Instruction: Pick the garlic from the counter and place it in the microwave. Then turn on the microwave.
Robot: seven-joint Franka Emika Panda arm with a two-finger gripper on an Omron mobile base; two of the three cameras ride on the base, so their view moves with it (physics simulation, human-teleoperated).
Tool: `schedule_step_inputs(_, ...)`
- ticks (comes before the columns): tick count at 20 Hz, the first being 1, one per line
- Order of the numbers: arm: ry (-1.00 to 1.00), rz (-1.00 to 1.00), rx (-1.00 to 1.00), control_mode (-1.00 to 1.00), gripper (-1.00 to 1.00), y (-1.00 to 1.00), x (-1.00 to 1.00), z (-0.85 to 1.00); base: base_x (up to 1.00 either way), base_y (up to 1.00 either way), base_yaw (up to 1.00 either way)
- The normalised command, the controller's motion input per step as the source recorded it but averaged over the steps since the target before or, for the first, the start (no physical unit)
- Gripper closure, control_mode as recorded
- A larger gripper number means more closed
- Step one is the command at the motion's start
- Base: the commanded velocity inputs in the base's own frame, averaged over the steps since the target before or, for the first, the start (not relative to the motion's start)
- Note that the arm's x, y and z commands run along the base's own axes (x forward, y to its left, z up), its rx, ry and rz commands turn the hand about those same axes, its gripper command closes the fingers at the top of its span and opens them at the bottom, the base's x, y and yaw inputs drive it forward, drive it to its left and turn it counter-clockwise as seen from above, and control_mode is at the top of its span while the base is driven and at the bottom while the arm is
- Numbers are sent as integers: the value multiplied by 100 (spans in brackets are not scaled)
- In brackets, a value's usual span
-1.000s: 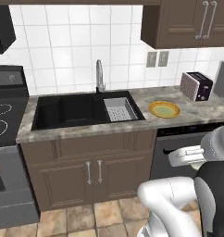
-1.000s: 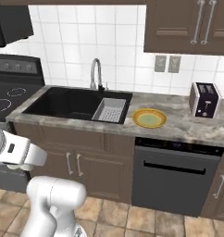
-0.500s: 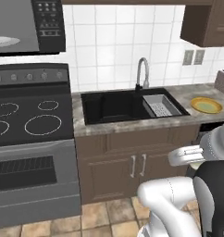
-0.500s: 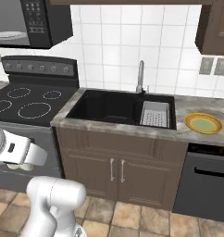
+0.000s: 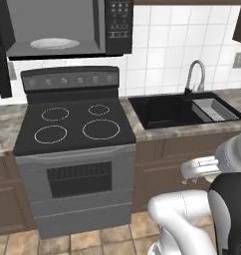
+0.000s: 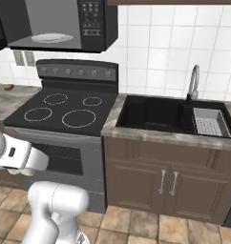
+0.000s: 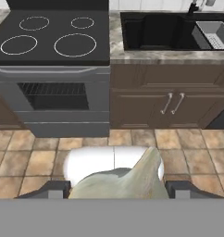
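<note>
The garlic (image 7: 125, 178), an off-white, lumpy bulb with a pointed tip, sits at 6 o'clock in the hand view. It is clamped between the two dark tips of the gripper (image 7: 116, 189), and its lower half is hidden behind the grey gripper body.

Beyond it, brown stone-look floor tiles (image 7: 35, 157) lead to a black glass stove (image 5: 72, 129) with four white rings and a grey oven front. Above the stove hangs the black microwave (image 5: 67, 25). Its door is swung open at 9 o'clock, showing a grey cavity and a white round turntable plate (image 5: 54, 44). Its button panel carries small marks too tiny to read.

At 3 o'clock of the stove, the marbled grey-beige counter (image 6: 136, 131) holds a black sink (image 6: 155, 114). A curved metal faucet (image 5: 192, 74) stands behind it, and a grey perforated basket (image 6: 210, 121) sits inside. Brown wooden cabinets (image 7: 169, 102) with thin metal handles stand below.
</note>
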Motion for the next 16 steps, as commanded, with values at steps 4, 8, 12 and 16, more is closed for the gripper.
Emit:
schedule_step_inputs(4, 0, 0, 0, 100, 100, 0, 0, 0, 26, 88, -11)
schedule_step_inputs(8, 0, 0, 0, 100, 100, 0, 0, 0, 37, 35, -7)
schedule_step_inputs(12, 0, 0, 0, 100, 100, 0, 0, 0, 41, 0, -1)
schedule_step_inputs(16, 0, 0, 0, 100, 100, 0, 0, 0, 51, 0, 0)
